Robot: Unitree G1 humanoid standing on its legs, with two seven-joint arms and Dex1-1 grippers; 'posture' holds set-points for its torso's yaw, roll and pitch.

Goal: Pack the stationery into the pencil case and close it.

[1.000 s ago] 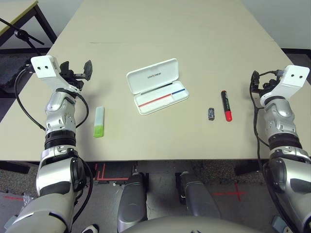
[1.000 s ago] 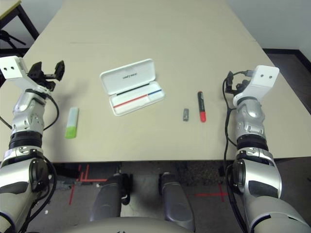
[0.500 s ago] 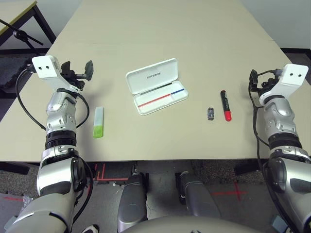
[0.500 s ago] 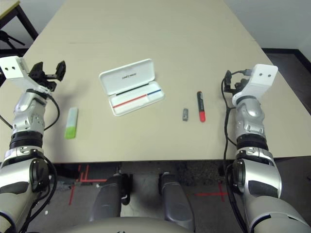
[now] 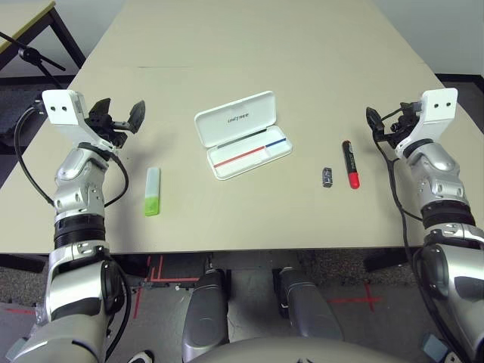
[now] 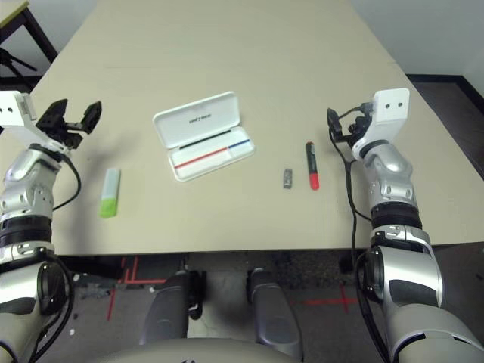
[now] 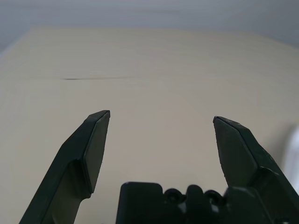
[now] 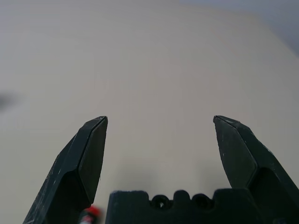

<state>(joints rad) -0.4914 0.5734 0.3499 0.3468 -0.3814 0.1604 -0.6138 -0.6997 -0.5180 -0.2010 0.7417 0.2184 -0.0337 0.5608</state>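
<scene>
Pale tabletop (image 5: 249, 68) across the frame, light grey wall (image 5: 423, 30) at upper right, second table (image 5: 23, 21) at upper left, dark floor (image 5: 370, 265) with red lines below.

Case (image 5: 248, 155) left of block (image 5: 327, 177) and marker (image 5: 351, 164)

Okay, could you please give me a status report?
Both grippers open and empty; pencil case open; marker outside it; nothing blocking the case.
</scene>
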